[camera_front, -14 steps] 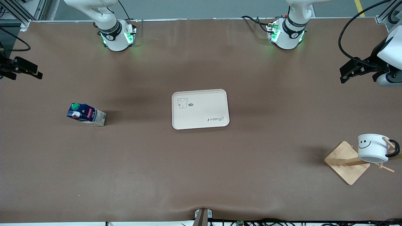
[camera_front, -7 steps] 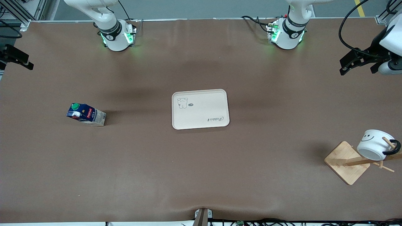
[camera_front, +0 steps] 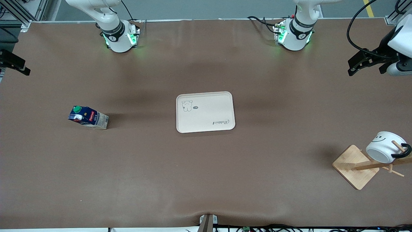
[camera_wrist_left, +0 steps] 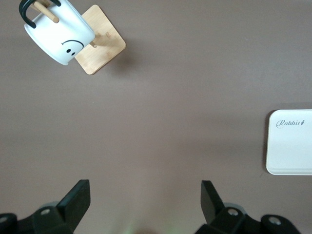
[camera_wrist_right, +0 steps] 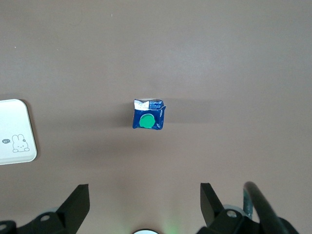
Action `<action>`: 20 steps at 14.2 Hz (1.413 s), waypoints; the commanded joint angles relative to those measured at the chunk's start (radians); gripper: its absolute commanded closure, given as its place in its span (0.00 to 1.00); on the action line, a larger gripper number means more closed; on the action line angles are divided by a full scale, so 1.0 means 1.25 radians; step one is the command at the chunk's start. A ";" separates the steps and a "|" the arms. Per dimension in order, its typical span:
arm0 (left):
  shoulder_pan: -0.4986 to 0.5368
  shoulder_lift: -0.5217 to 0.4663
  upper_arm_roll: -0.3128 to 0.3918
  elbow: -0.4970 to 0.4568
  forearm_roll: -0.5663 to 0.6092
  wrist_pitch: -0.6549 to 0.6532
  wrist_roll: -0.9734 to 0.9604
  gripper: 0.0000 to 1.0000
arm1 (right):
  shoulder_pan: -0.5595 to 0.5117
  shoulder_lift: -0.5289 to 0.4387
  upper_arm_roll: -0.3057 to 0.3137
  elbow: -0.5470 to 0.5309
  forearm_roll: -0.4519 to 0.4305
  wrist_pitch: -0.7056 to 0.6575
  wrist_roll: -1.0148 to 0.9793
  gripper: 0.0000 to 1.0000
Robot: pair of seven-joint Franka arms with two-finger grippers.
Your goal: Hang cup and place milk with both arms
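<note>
The cup [camera_front: 384, 147] is being carried by its handle on a peg of the wooden rack [camera_front: 355, 166], at the left arm's end of the table. The milk [camera_front: 87, 117] is being supported upright on the table [camera_front: 206, 180] toward the right arm's end, well apart from the tray [camera_front: 205, 111]. The left gripper [camera_wrist_left: 145, 195] and the right gripper [camera_wrist_right: 145, 197] are each being held wide open, empty, above bare table.

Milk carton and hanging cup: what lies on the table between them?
Only the tray, empty, about midway between the milk carton and the cup on its wooden rack; the front view shows it.
</note>
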 commanded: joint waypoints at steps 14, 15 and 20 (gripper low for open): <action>-0.003 0.008 0.010 0.031 -0.014 -0.022 0.011 0.00 | -0.002 0.011 0.007 0.047 -0.007 0.040 0.003 0.00; -0.004 0.009 0.010 0.031 -0.010 -0.022 0.012 0.00 | 0.000 0.011 0.007 0.046 -0.006 0.034 0.002 0.00; -0.003 0.012 0.010 0.031 -0.007 -0.022 0.013 0.00 | 0.016 0.014 0.008 0.047 -0.010 0.037 0.001 0.00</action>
